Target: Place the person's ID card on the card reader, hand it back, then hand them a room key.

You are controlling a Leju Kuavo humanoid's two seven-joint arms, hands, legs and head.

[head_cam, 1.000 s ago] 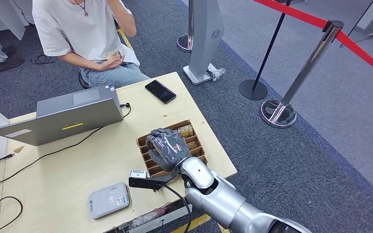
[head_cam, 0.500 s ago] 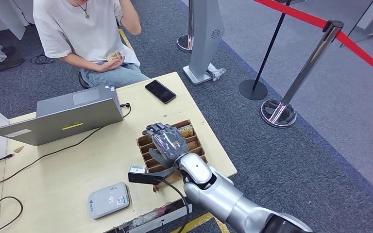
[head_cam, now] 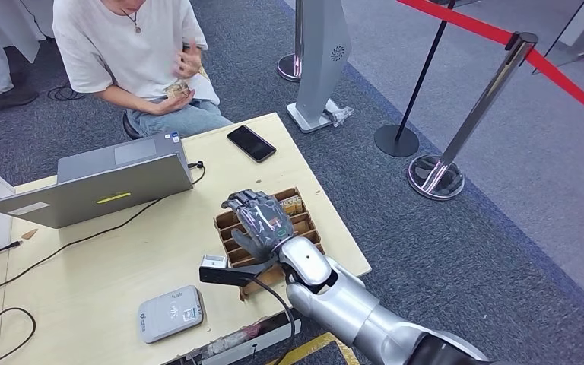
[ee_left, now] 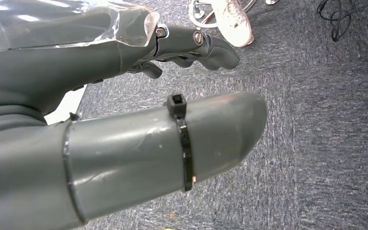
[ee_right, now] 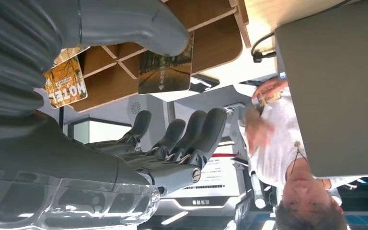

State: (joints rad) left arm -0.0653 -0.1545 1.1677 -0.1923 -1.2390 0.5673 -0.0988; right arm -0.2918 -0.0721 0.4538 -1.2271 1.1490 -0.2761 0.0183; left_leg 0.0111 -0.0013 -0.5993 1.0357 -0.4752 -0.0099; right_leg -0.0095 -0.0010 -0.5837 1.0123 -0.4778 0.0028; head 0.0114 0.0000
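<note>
My right hand (head_cam: 262,222) hovers palm down over the brown wooden key box (head_cam: 309,225) at the table's right edge, fingers spread, holding nothing. Room key cards (head_cam: 293,205) stand in the box's far corner. In the right wrist view my right hand (ee_right: 52,153) has its thumb beside a dark key card (ee_right: 165,72); an orange card (ee_right: 66,85) sits nearby. The grey card reader (head_cam: 169,313) lies near the front edge. The seated person holds a small card (head_cam: 176,89) in one hand. My left hand (ee_left: 100,62) hangs over the carpet, fingers extended and holding nothing.
A grey laptop (head_cam: 99,182) with cables stands at the table's left. A black phone (head_cam: 251,143) lies at the far edge. A black device (head_cam: 224,274) and small white box (head_cam: 214,261) are fixed to my right wrist. Stanchions (head_cam: 435,176) with red rope stand to the right.
My right hand has shifted slightly farther out over the key box with its fingers straighter. The person's raised hand has come down to the card in their other hand.
</note>
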